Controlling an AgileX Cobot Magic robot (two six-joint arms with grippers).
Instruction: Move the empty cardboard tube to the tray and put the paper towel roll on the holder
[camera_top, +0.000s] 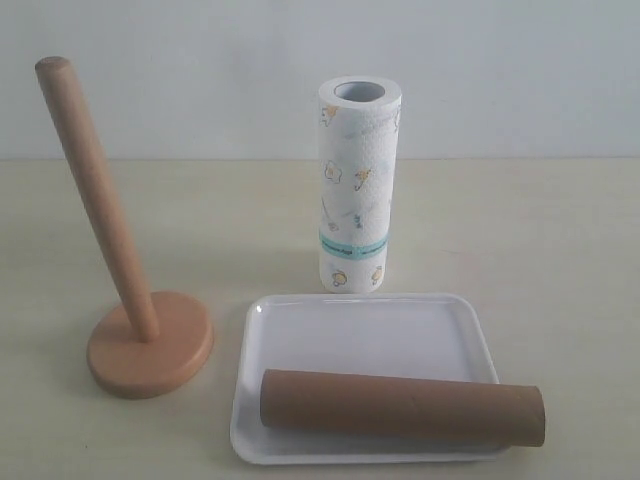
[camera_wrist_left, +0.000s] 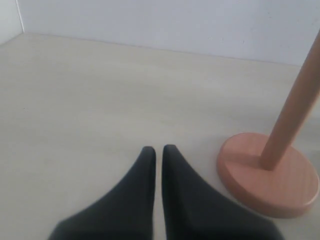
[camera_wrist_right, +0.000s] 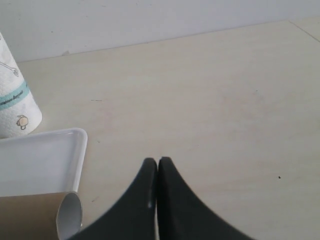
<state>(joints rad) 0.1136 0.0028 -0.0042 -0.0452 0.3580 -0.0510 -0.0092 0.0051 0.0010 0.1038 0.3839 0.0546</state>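
Note:
The empty cardboard tube (camera_top: 400, 406) lies flat across the front of the white tray (camera_top: 370, 330), one end jutting past the tray's right rim. The paper towel roll (camera_top: 358, 185) stands upright just behind the tray. At the left stands the wooden holder (camera_top: 150, 345), its post bare. Neither gripper shows in the exterior view. My left gripper (camera_wrist_left: 159, 150) is shut and empty over the table, beside the holder base (camera_wrist_left: 270, 175). My right gripper (camera_wrist_right: 158, 161) is shut and empty, near the tube's open end (camera_wrist_right: 67, 215), the tray corner (camera_wrist_right: 75, 145) and the roll (camera_wrist_right: 15, 100).
A pale wall rises behind the light wooden table (camera_top: 540, 230).

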